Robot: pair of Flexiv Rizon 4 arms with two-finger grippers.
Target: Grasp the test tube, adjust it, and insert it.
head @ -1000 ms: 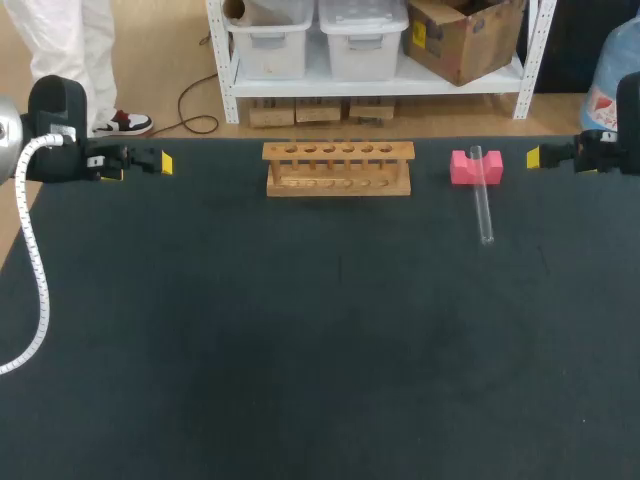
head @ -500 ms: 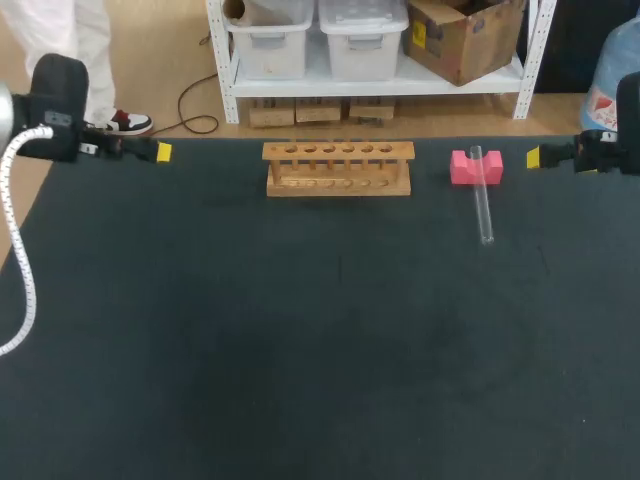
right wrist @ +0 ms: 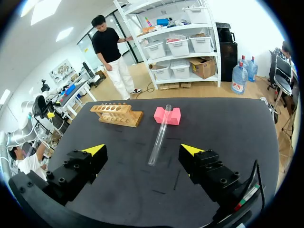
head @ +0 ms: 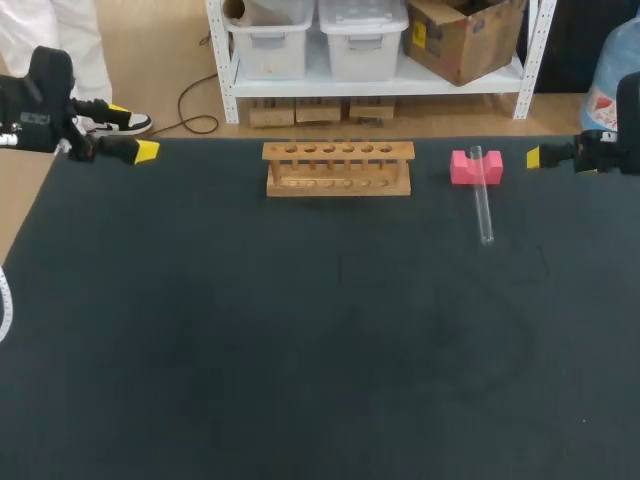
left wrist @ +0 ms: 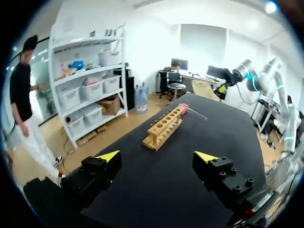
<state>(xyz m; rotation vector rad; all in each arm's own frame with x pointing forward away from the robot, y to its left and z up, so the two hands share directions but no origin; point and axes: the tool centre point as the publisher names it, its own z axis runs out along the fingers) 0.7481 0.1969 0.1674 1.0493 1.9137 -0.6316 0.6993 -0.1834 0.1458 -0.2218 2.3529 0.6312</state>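
Observation:
A clear test tube [head: 483, 205] lies on the black table [head: 320, 330], its far end resting on a pink block [head: 462, 168]. The wooden rack [head: 338, 168] with a row of holes stands at the back middle. My left gripper [head: 133, 132] hovers open over the back left corner, far from the rack [left wrist: 165, 128]; its fingers [left wrist: 107, 159] hold nothing. My right gripper [head: 540, 157] hangs open at the back right edge, and in its wrist view the tube [right wrist: 159, 135] and block [right wrist: 168, 115] lie ahead of the empty gripper [right wrist: 143, 149].
The rack [right wrist: 116, 114] stands beyond and to one side of the tube in the right wrist view. A white cable [head: 4, 310] of my left arm hangs off the table's left edge. Broad bare mat spreads across the front and middle.
My left arm has drawn back toward the back left corner and its gripper has turned. The right arm, the tube and the rack have not moved.

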